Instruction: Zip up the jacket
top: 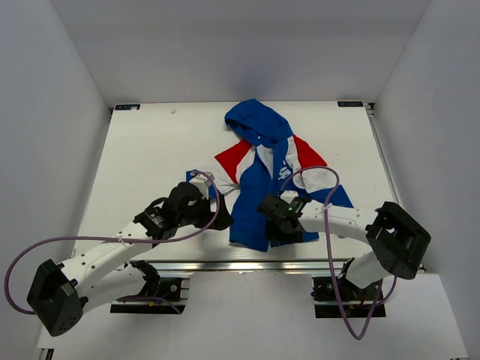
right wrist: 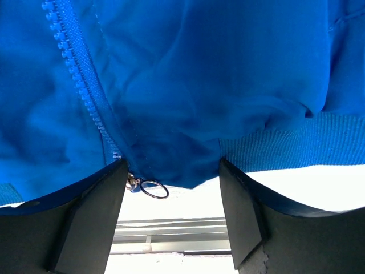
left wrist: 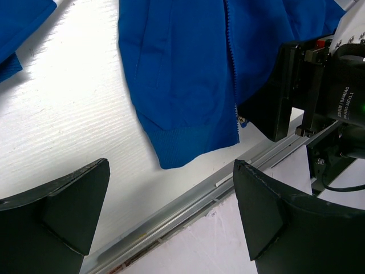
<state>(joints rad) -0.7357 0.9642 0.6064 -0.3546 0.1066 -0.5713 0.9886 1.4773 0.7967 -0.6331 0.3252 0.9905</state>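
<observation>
The jacket (top: 259,169) lies flat on the white table, blue hood at the far end, red and white panels at the sides, blue hem toward me. My right gripper (top: 273,225) is open over the hem. In the right wrist view its fingers (right wrist: 85,222) stand either side of the hem's edge (right wrist: 171,137). The zipper's teeth (right wrist: 80,85) end by the left finger, with the small ring pull (right wrist: 154,189) hanging just below. My left gripper (top: 220,213) is open and empty, left of the hem (left wrist: 188,85); the zipper (left wrist: 232,68) and the right gripper's body (left wrist: 319,85) show in its view.
The table's metal front rail (top: 240,264) runs just below the hem and shows in the left wrist view (left wrist: 188,200). White walls close in the table at the back and sides. A jacket sleeve (top: 206,180) lies by the left gripper.
</observation>
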